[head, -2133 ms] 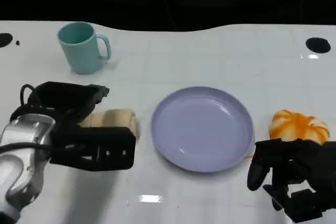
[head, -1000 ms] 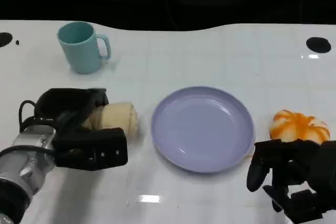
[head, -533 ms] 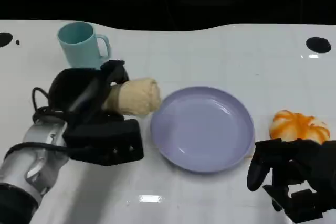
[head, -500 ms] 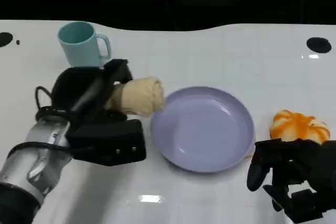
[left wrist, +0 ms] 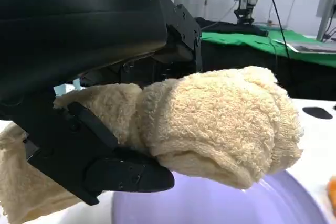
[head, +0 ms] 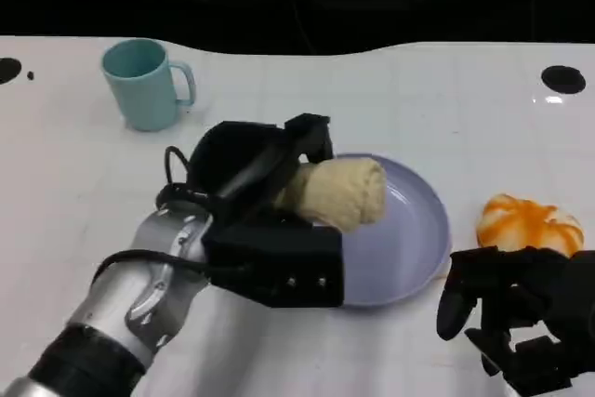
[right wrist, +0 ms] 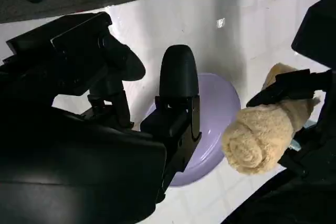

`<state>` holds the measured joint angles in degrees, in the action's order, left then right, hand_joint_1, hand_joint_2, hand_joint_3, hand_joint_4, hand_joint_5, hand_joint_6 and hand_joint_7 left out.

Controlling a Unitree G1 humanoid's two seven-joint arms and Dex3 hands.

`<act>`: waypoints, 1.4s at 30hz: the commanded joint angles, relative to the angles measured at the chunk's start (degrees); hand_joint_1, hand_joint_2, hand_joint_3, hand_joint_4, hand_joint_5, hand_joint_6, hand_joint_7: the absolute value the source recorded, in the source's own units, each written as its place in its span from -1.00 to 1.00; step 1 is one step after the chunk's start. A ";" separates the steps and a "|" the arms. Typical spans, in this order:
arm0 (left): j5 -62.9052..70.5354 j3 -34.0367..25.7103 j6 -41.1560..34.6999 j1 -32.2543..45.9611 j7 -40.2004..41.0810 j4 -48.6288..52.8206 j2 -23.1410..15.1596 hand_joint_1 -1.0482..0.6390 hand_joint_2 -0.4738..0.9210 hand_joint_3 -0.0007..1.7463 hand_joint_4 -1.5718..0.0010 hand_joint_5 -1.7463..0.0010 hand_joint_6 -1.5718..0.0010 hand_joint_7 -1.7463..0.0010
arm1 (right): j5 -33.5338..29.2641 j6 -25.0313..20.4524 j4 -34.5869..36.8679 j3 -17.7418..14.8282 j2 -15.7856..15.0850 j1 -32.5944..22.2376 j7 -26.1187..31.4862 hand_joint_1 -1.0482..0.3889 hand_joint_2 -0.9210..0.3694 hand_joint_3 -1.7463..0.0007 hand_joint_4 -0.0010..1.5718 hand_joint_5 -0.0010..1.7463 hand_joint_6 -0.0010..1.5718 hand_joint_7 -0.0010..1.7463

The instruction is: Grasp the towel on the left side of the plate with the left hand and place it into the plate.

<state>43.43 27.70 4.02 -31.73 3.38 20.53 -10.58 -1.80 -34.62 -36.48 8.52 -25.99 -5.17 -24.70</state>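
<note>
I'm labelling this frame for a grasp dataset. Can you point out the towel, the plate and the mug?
towel (head: 346, 191), head view, on the rolled end beyond the left robot hand (head: 256, 174).
plate (head: 418, 230), head view, on its bare right side near the rim.
mug (head: 139, 86), head view, on its teal side wall.

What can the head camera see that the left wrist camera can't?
The head view alone takes in the teal mug at the far left of the table, the orange and white thing right of the plate, and the right hand near it. The left wrist view alone gives a close look at the towel's fuzzy loops and a green-covered table in the background. Both show the left hand holding the rolled towel above the purple plate.
</note>
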 commanded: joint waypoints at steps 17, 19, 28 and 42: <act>-3.05 1.89 -1.05 -2.88 -16.46 -0.18 -0.36 -0.52 1.00 -0.89 0.88 0.49 0.75 1.00 | 0.53 0.32 -0.42 -0.59 -0.56 -0.14 -0.26 0.49 -0.48 -0.21 -0.10 0.92 -0.13 0.66; -2.72 1.97 -0.94 -2.69 -16.75 -0.91 -0.98 -0.60 1.00 -0.89 0.93 0.50 0.79 1.00 | 0.76 0.62 -0.33 -0.76 -0.56 -0.26 -0.39 0.49 -0.48 -0.22 -0.11 0.92 -0.14 0.67; -10.64 -3.19 -7.22 1.62 -25.52 -12.19 -2.28 -0.47 1.00 -0.81 0.87 0.39 0.67 0.94 | 0.97 0.59 -0.24 -0.64 -0.51 -0.21 -0.04 0.50 -0.48 -0.21 -0.11 0.91 -0.14 0.66; -39.72 -22.03 -27.73 15.60 -33.33 -37.52 -1.31 -0.14 1.00 -0.66 0.27 0.04 0.17 0.75 | 1.04 0.06 -0.21 -0.64 -0.55 0.24 -0.05 0.50 -0.49 -0.19 -0.11 0.91 -0.14 0.65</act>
<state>7.86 8.79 -20.99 -18.76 -29.98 -13.52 -12.16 -0.82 -34.29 -36.69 8.12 -26.01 -4.97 -24.69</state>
